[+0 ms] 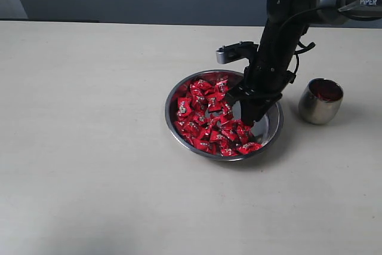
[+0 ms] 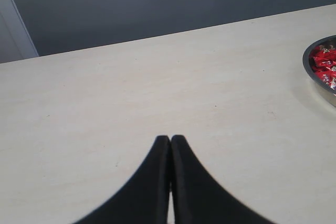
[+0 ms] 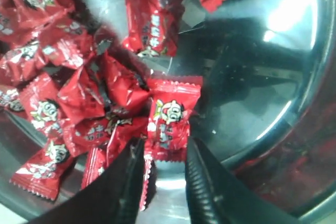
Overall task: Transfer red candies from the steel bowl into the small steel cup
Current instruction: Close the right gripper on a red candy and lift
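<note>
The bowl (image 1: 169, 108) sits on the table (image 1: 89, 147) and holds the candies (image 1: 206, 114), which are heaped across its cup-facing middle and far side from the cup (image 1: 316, 107), leaving bare steel on the side nearest the cup. The cup stands just beside the bowl, apart from it, with something red showing inside. The right gripper (image 1: 249, 122) reaches down into the bowl at the edge of the heap, next to the bare steel. In the right wrist view its ribbed fingers (image 3: 205, 182) stand a little apart with one candy (image 3: 169, 121) upright between their tips; whether they press on it or only flank it I cannot tell. The left gripper (image 2: 170, 141) is closed tight on nothing, hovering over bare table well away from the bowl.
</note>
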`<state>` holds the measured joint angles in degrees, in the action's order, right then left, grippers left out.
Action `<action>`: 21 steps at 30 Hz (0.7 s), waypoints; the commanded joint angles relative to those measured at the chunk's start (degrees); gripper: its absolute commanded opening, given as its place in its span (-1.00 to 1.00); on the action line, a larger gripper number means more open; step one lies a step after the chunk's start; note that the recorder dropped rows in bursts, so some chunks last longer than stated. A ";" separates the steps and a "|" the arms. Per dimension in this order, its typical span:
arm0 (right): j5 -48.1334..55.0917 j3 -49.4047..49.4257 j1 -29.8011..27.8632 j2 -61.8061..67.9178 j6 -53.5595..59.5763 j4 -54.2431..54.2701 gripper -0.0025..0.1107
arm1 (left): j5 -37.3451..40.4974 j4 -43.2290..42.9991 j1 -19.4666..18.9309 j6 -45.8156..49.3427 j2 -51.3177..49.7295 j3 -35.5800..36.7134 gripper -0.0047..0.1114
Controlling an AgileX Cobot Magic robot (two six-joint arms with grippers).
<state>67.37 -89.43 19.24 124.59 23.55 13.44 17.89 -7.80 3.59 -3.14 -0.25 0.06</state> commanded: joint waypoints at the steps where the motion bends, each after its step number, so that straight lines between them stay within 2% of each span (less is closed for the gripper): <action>1: -1.16 -0.30 0.11 0.93 0.05 0.07 -0.46 | -0.20 0.02 0.60 -0.32 0.25 -0.06 -0.91; 13: -1.76 -0.56 0.11 2.13 0.21 3.15 -0.44 | -0.20 0.02 0.60 -0.32 0.25 -0.06 -0.91; 18: -2.32 -0.66 0.11 2.16 0.44 3.27 -0.12 | -0.20 0.02 0.60 -0.32 0.25 -0.06 -0.91; 21: -3.40 -0.66 0.11 2.27 0.44 3.27 -0.15 | -0.20 0.02 0.60 -0.32 0.25 -0.06 -0.91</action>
<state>65.41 -89.77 19.24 126.66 23.49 16.65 17.89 -7.80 3.59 -3.14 -0.25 0.06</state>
